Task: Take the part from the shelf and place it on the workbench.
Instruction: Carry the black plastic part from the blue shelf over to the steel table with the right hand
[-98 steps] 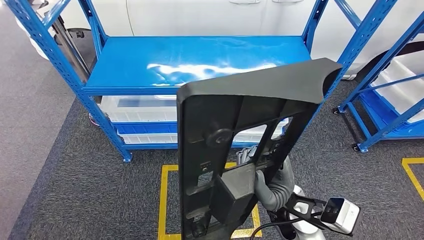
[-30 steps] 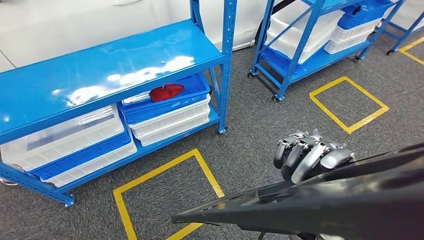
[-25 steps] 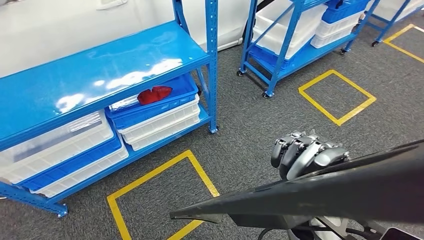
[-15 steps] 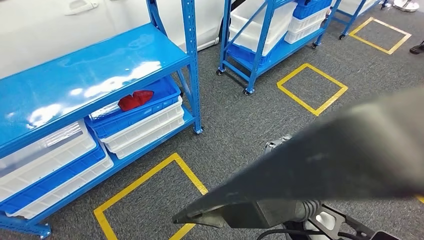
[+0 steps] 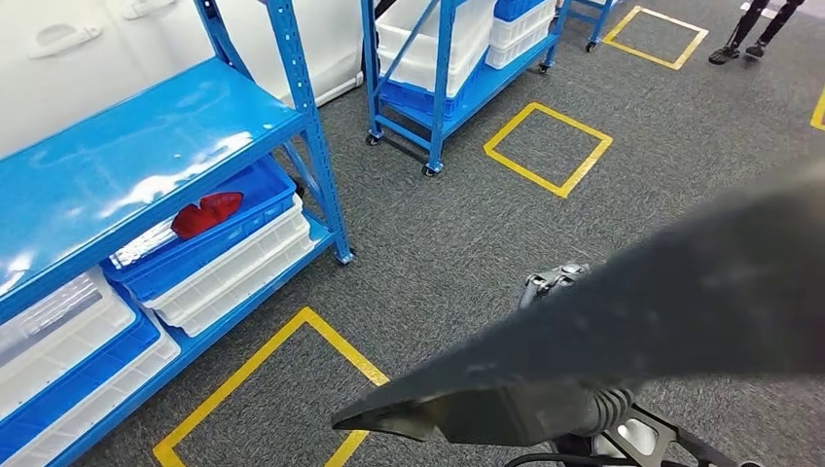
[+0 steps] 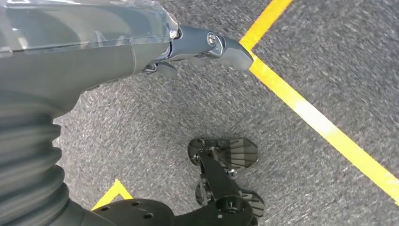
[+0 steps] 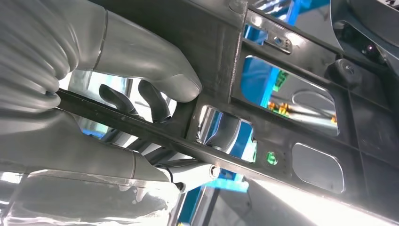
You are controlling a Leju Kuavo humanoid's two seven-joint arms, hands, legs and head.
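The part (image 5: 662,311) is a large black plastic panel, blurred and close to the head camera, crossing the lower right of the head view. My right hand (image 5: 553,283) holds it from below, with dark fingertips showing just past its edge. In the right wrist view the thumb (image 7: 155,70) presses on the part's ribbed frame (image 7: 291,122) and the fingers (image 7: 141,101) wrap a bar of it. My left hand (image 6: 207,44) hangs over the grey carpet with a finger stretched out and nothing in it.
A blue shelf (image 5: 136,165) stands at left with stacked white bins and a blue bin (image 5: 209,253) holding a red item (image 5: 206,214). A second blue rack (image 5: 443,68) stands behind. Yellow squares (image 5: 548,148) mark the carpet. A person's feet (image 5: 739,49) show at top right.
The whole view has swung right, so the shelf slides left in the picture. The part stays in my right hand and now lies tipped flat, blurred, nearer the camera.
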